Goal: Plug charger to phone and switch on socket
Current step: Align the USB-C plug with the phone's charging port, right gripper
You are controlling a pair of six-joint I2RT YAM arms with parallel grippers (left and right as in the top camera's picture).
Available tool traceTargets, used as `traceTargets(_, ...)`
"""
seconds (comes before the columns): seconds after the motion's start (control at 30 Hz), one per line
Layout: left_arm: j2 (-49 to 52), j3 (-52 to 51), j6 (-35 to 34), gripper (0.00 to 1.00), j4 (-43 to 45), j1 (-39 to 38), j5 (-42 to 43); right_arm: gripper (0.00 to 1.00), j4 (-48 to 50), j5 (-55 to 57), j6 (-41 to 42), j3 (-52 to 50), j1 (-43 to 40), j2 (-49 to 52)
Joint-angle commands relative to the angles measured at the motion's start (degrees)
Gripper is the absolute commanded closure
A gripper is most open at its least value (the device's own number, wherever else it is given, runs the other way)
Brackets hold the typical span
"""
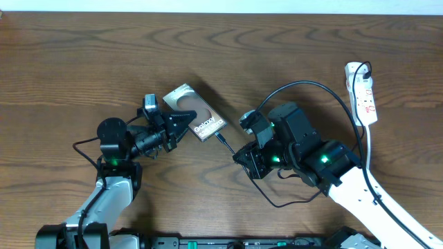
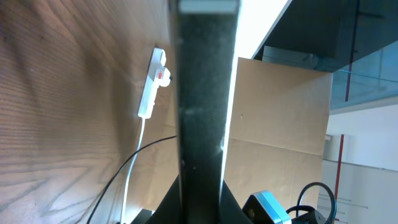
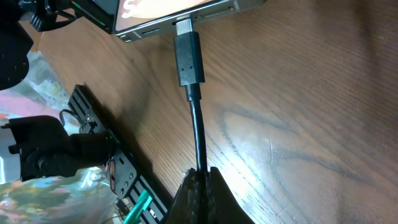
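The phone (image 1: 199,114) is held tilted above mid-table, its "Galaxy" lettering showing. My left gripper (image 1: 177,128) is shut on the phone's left end; in the left wrist view the phone (image 2: 205,93) stands edge-on between the jaws (image 2: 202,202). My right gripper (image 1: 240,156) is shut on the charger cable (image 3: 198,134) just behind its connector (image 3: 188,59). The connector's metal tip meets the port in the phone's edge (image 3: 205,11). The charger cable (image 1: 304,84) arcs over to the white socket (image 1: 363,93) at the far right, with its black plug at the socket's top end.
The socket (image 2: 152,84) and its white lead (image 2: 134,155) also show in the left wrist view. The socket's white lead (image 1: 367,149) runs down past my right arm. A cardboard panel (image 2: 280,124) stands beyond the table. A black frame (image 3: 106,155) lines the table's front edge.
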Motion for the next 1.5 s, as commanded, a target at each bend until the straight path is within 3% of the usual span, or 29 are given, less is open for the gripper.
traceTargets(0.0,-0.3,2.4,-0.2,0.92,0.8,-0.1,0.5,0.99,0.1,-1.3,0.7,0.2,0.5,0.2)
traceTargets(0.77,-0.3,2.4,0.5,0.93,0.9,-0.1,1.7,0.99,2.1,-0.6,0.6,0.2,0.5,0.3)
traceTargets(1.07,-0.3,2.4,2.8,0.93,10.3,-0.2,5.5,0.99,7.5,-0.6,0.0,0.2,0.5,0.4)
traceTargets(1.47,-0.3,2.4,7.3,0.93,11.3,-3.4,5.2,0.99,9.7,0.9,0.0,0.2,0.5,0.4)
